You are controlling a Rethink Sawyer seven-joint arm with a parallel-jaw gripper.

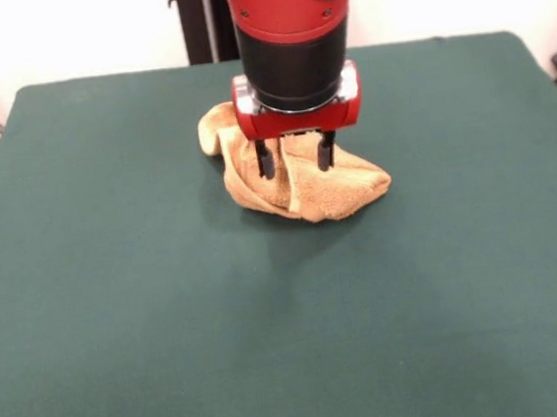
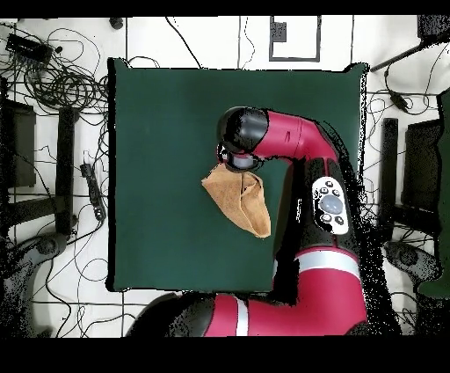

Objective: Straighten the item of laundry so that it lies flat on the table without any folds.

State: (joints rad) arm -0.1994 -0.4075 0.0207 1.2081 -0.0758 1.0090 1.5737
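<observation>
The golden yellow-orange towel point(image 1: 345, 187) lies crumpled and folded over itself on the dark green table point(image 1: 172, 331), a little towards the far side of the middle. My gripper point(image 1: 297, 166) points straight down onto it. It is open, and its two black fingers point(image 1: 266, 160) stand apart on either side of a raised fold, with their tips at the cloth. In the overhead view the towel point(image 2: 239, 202) shows as a folded wedge on the table point(image 2: 158, 132). The red arm's wrist point(image 2: 242, 132) covers the towel's upper edge and hides the gripper there.
The red arm point(image 2: 325, 202) reaches over the table's right side in the overhead view. Cables and dark equipment point(image 2: 53, 79) lie on the floor around the table. Wide green surface stretches around the towel on all sides.
</observation>
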